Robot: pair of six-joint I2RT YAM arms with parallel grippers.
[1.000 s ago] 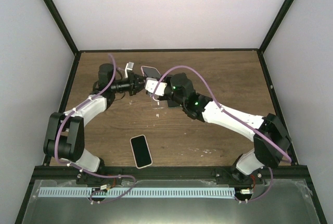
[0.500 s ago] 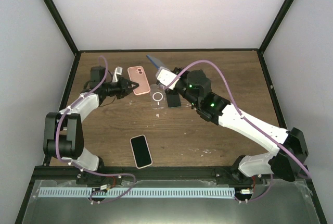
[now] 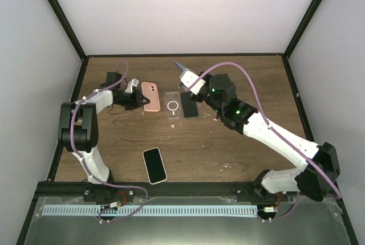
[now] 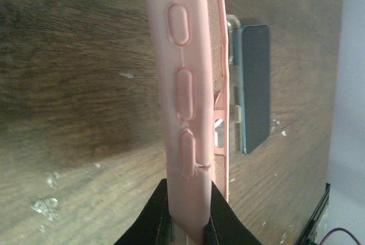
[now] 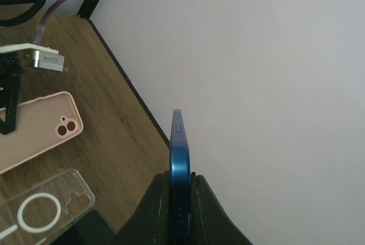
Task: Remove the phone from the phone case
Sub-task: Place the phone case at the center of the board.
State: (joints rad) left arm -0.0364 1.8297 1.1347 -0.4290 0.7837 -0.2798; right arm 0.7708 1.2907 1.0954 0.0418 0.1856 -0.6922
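- Right gripper [image 5: 179,183] pinches the lower end of the blue phone [image 5: 178,142], holding it edge-up in the air over the far side of the table [image 3: 245,85], free of any case.
- Left gripper [image 4: 188,202] is clamped on the rim of the pink case [image 4: 181,85], which it is lowering open side up towards the wood.
- Case is empty, its inside in view.
- Clear case [image 3: 173,105] and dark phone [image 3: 190,107] lie just beside it.
- White phone [image 3: 154,164] sits near the front.

Blue phone [image 3: 179,63] in right hand [image 3: 184,72], pink case [image 3: 151,96] apart
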